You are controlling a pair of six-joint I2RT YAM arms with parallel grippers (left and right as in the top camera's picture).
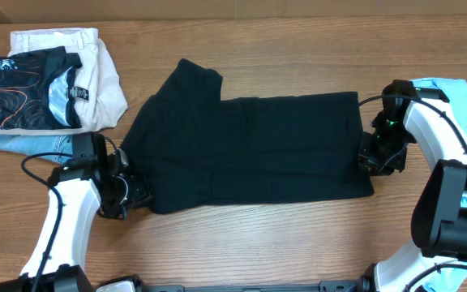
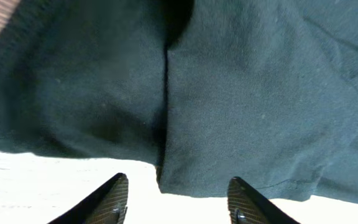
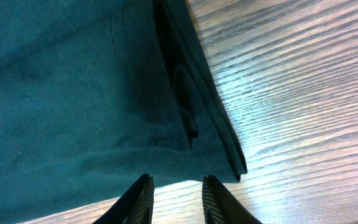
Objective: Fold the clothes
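Black garment [image 1: 250, 150]: full spread outline, overhead only. Left gripper [image 2: 178, 179]: fingers wide apart, empty, near-left hem. Right gripper [image 3: 178, 178]: fingers narrowly apart, empty, layered right corner; wrist detail.

Overhead downward; wrists close, seemingly above clothes [image 1: 250, 150]

Bare table [image 1: 258, 243] runs open along the near edge, below the black garment [image 1: 250, 150]. A pile of folded clothes [image 1: 55, 85] blocks the far left corner; a light blue garment [image 1: 452, 88] crowds the right.
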